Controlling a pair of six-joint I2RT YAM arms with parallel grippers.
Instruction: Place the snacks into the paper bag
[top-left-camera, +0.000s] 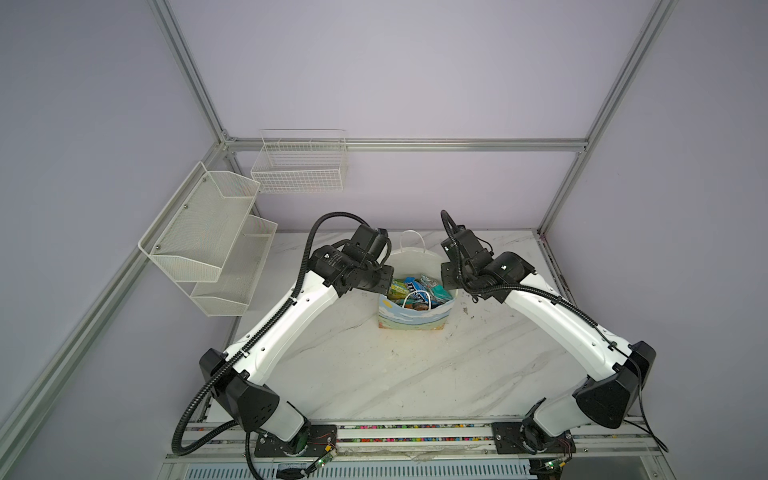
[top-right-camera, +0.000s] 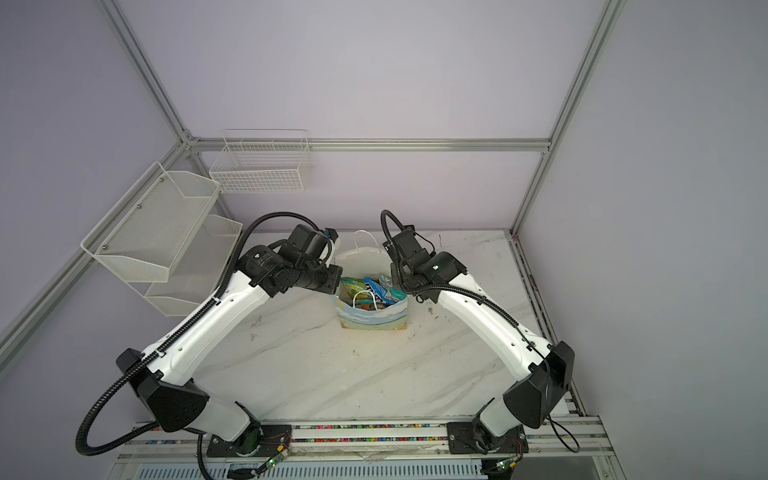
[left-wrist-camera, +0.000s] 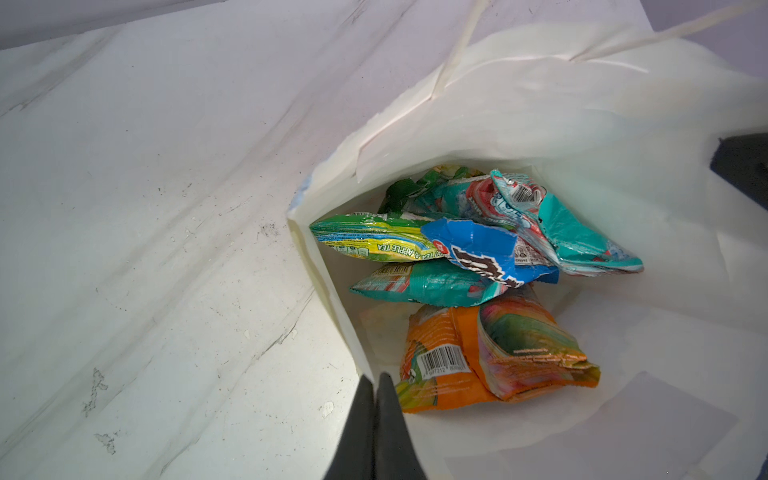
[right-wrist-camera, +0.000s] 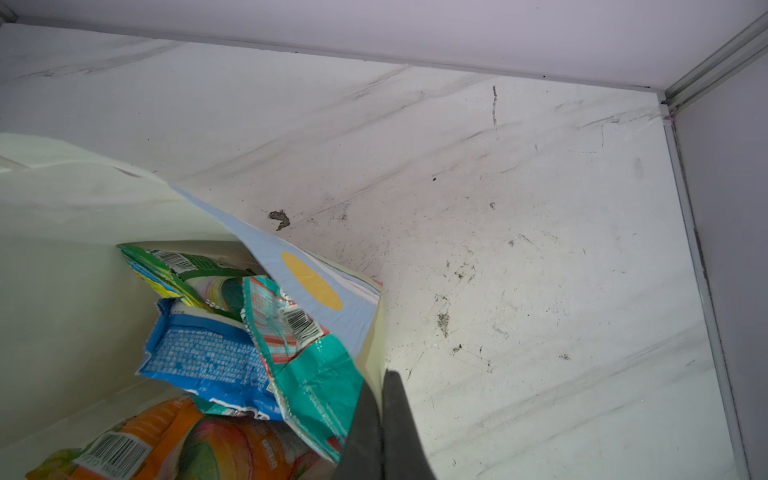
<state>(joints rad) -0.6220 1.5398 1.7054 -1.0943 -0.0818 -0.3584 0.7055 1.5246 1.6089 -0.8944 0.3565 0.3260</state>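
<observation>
The paper bag (top-left-camera: 413, 319) (top-right-camera: 372, 318) stands open in the middle of the marble table, both cord handles standing up from its rims. Inside lie the snacks (top-left-camera: 419, 286): an orange packet (left-wrist-camera: 453, 361), two teal packets (left-wrist-camera: 582, 237), a blue packet (left-wrist-camera: 478, 249) and a green packet (left-wrist-camera: 365, 241). My left gripper (left-wrist-camera: 375, 376) is shut on the bag's left rim, whose edge runs in between the fingers. At the opposite side my right gripper (right-wrist-camera: 380, 376) is shut on the right rim, next to a teal packet (right-wrist-camera: 307, 365). The wrists hide both fingertips in both top views.
A white wire basket (top-left-camera: 299, 166) hangs on the back wall. A two-tier mesh shelf (top-left-camera: 208, 241) hangs on the left wall. Aluminium frame posts (top-left-camera: 557, 208) edge the marble table (top-left-camera: 395, 374). Dark scuffs mark the tabletop (right-wrist-camera: 457, 291) right of the bag.
</observation>
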